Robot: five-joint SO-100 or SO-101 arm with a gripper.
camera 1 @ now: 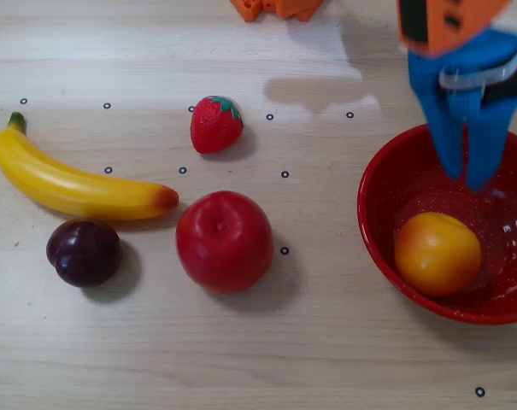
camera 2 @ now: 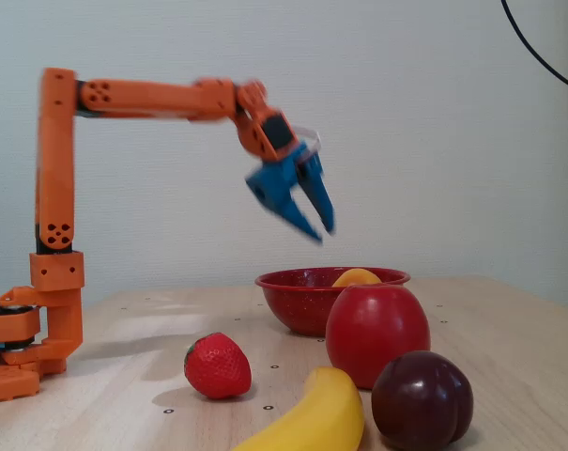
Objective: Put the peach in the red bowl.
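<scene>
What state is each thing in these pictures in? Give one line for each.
Peach: lying loose in the bowl, not held.
Bowl: upright on the table, holding only the peach.
Tool: empty, raised clear above the bowl, fingers close together.
Apple: standing on the table, untouched.
Plum: on the table, just below the banana's middle.
Banana: lying flat.
Strawberry: lying alone.
</scene>
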